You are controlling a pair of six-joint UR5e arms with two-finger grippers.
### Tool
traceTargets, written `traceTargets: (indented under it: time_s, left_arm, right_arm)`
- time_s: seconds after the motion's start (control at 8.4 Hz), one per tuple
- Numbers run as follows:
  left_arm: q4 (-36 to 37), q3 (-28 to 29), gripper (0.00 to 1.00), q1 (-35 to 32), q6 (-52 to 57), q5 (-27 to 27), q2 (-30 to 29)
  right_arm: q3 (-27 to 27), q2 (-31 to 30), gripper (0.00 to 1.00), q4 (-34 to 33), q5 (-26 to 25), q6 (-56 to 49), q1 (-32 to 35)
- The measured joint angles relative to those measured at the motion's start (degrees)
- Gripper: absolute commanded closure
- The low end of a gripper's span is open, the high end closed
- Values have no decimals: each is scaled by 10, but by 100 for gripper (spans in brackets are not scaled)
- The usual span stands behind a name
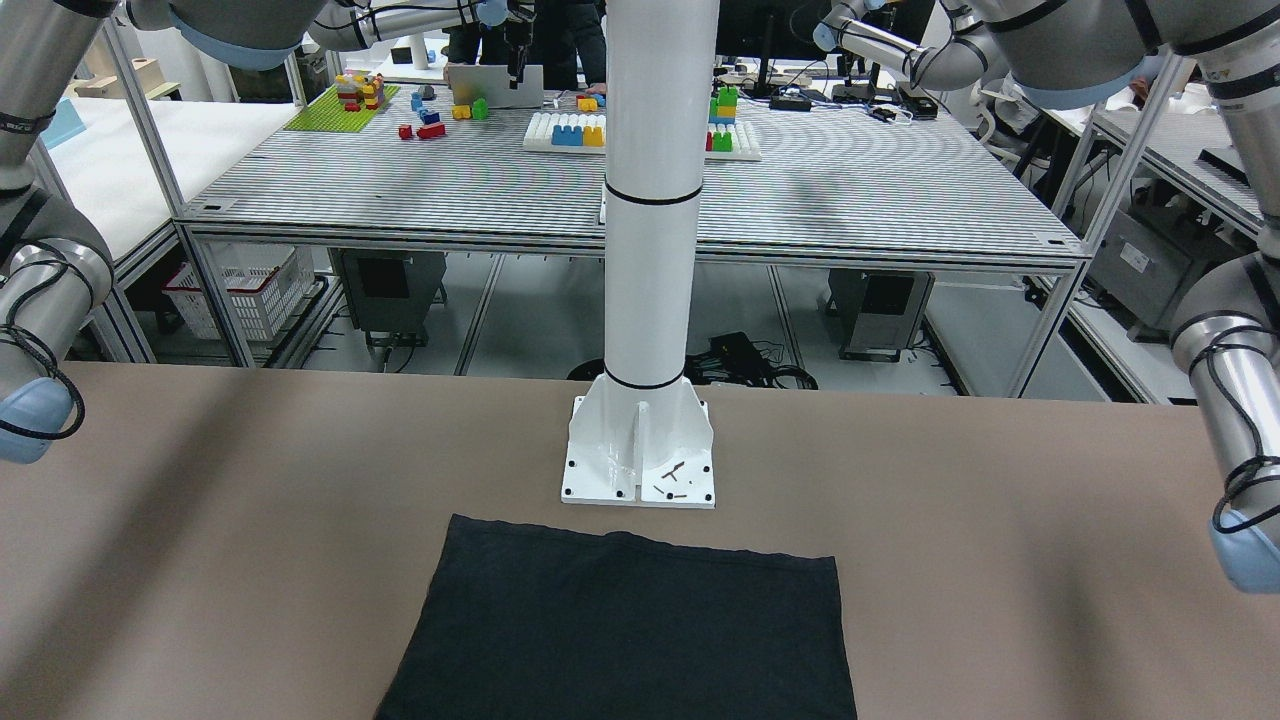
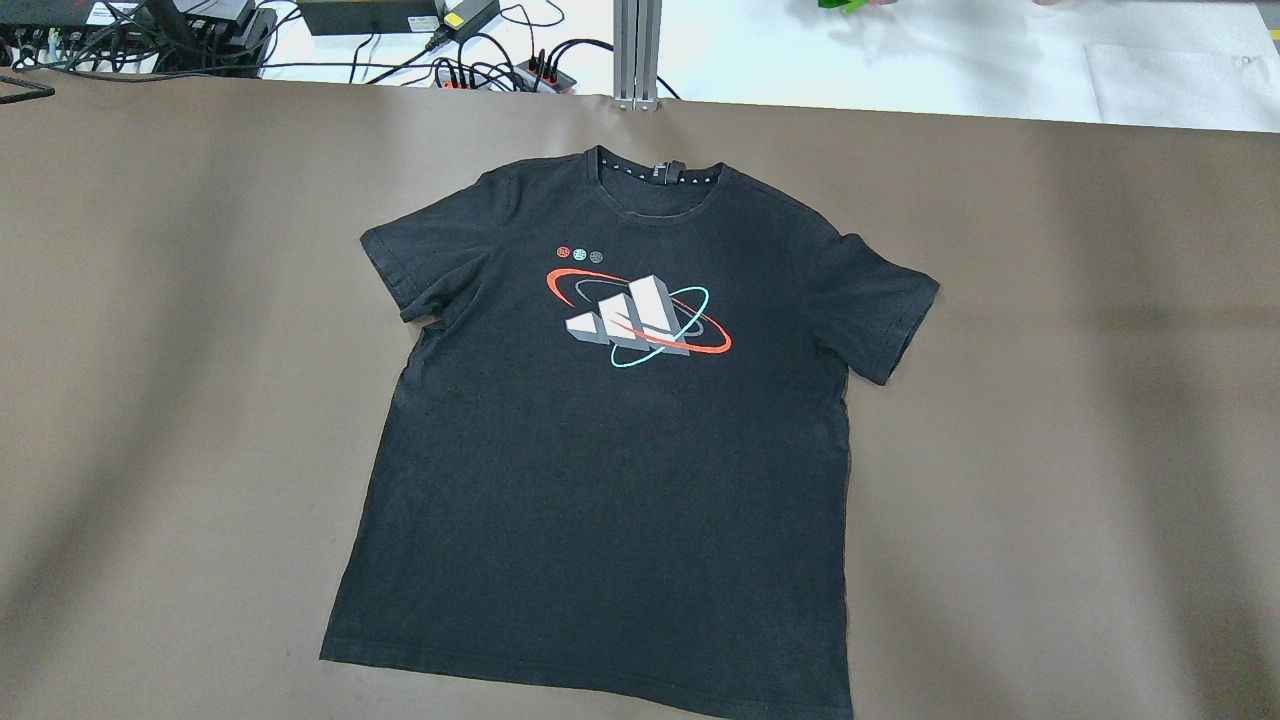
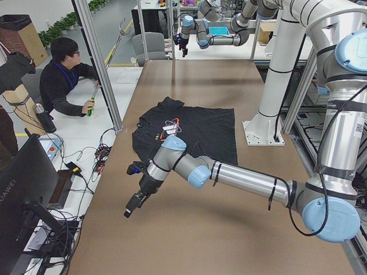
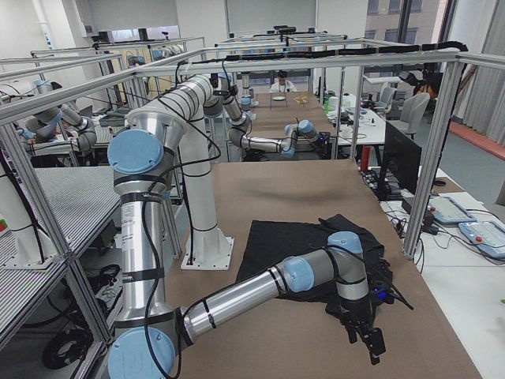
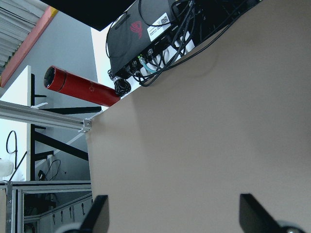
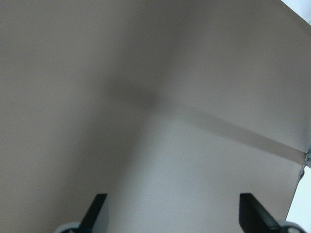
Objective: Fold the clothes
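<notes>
The clothes are one black T-shirt (image 2: pixel 620 480) with a red, teal and grey print on the chest. It lies flat and spread open, front up, in the middle of the brown table, collar towards the far edge. It also shows in the front-facing view (image 1: pixel 620 620), the left view (image 3: pixel 200 134) and the right view (image 4: pixel 284 245). My left gripper (image 3: pixel 135 203) hangs over bare table off the shirt's left sleeve side; its wrist view (image 5: pixel 175 218) shows the fingers wide apart. My right gripper (image 4: pixel 371 343) hangs over bare table off the other side, also open (image 6: pixel 175 213). Neither touches the shirt.
The white column base (image 1: pixel 640 450) stands at the shirt's hem side. A red bottle (image 5: pixel 80 86) and a black box with cables (image 5: pixel 146 29) sit beyond the table edge near my left gripper. An operator (image 3: pixel 63 86) sits by that edge. Monitors (image 4: pixel 402 158) stand beside the table.
</notes>
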Motion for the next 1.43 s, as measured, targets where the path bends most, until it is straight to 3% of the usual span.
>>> traceTargets:
  time_s: [0.6,1.07,1.43]
  left_arm:
    - [3,2,6,1,0,3,2]
    - [2,21,6,-1,4,40,13]
    - [2,13,6,-1,3,40,21]
  right_arm:
    - [3,1,6,0,0,0,0]
    - [3,1,6,-1,1,-6,-1]
    - [2,-4,6,26,4,-6,-2]
